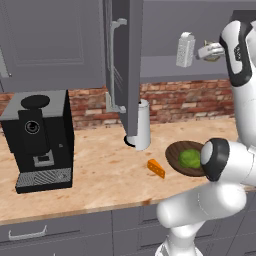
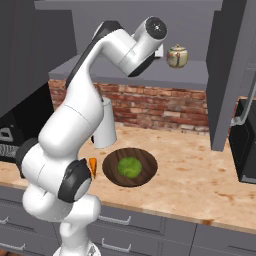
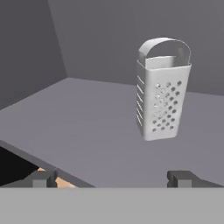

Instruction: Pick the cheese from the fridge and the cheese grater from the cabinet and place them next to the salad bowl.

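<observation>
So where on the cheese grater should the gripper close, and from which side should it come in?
Probably across the flat-sided body of the cheese grater, below the handle loop. It stands upright on the cabinet shelf, open at the front, so a level approach from the front suits. The gripper is open and short of it, with the grater off to one side of its centre line.

Cheese [image 1: 156, 168], salad bowl [image 1: 176, 161] on counter [image 1: 100, 175]; cheese grater [image 3: 162, 89] on shelf [image 3: 87, 127].

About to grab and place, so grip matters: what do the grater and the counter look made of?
The cheese grater looks like light-grey sheet metal, matte, punched with rows of holes, with a thin band handle. The counter looks like polished beige stone, mottled; it could be laminate.
</observation>
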